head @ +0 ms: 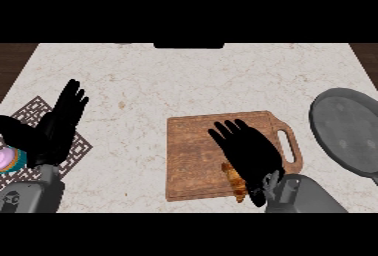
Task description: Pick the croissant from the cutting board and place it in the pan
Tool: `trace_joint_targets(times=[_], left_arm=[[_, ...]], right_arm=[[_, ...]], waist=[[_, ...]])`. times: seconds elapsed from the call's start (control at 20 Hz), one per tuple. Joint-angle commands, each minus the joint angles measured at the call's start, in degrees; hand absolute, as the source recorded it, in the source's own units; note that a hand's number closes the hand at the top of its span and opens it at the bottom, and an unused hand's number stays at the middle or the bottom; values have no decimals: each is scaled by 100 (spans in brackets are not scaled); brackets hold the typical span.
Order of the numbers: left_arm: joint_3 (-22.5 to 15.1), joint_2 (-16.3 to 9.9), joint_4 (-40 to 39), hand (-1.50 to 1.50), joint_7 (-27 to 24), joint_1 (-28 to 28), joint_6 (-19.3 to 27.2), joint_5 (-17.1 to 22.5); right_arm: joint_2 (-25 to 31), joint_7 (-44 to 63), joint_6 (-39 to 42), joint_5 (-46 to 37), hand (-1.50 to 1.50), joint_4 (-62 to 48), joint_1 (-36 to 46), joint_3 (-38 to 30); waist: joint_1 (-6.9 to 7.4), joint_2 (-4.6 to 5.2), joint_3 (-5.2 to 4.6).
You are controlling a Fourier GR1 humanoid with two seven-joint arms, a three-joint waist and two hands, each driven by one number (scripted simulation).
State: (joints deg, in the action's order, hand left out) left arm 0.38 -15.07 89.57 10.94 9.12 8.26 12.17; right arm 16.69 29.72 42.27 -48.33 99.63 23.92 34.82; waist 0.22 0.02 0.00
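Croissant (235, 181) not yet lifted, on the cutting board (193, 150) near its front edge, partly under the right hand (249, 152) with fingers extended; pan (347, 132) right of board, unfilled; left hand (57, 125) resting, fingers extended.

A cutting board (193, 160) lies on the worktop (192, 80) near its front edge, handle end to the right. The croissant (235, 181) rests on the board's front right part, partly under the right hand (249, 152). The pan (351, 132) sits right of the board, apart from it. Far left lies a mat (35, 116), with the left hand (59, 125) above it.
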Motion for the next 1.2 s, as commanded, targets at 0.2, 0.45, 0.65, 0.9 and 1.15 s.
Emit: trace_joint_targets(times=[0.2,0.45,0.65,0.9,1.15], left_arm=[[157,41,260,0,495,234,-19,-125],[24,369,239,0,148,-102,16,-456],[300,145,443,0,306,-109,-241,-283],[484,98,518,0,449,-97,-373,-208],[242,381,343,0,414,14,-159,-512]], right_arm=[[-267,-239,-140,-690,-150,-298,-559,178],[-154,-1076,-277,-858,-150,-589,-394,-355],[-729,-1108,-654,-1157,-150,-1348,-244,-227],[-664,-1753,-987,-1313,-150,-2126,-64,-569],[-854,-2472,-1607,-1581,150,-2779,104,-297]], waist=[[-17,-6,1],[-13,-4,0],[4,-3,0],[11,1,1],[21,8,2]])
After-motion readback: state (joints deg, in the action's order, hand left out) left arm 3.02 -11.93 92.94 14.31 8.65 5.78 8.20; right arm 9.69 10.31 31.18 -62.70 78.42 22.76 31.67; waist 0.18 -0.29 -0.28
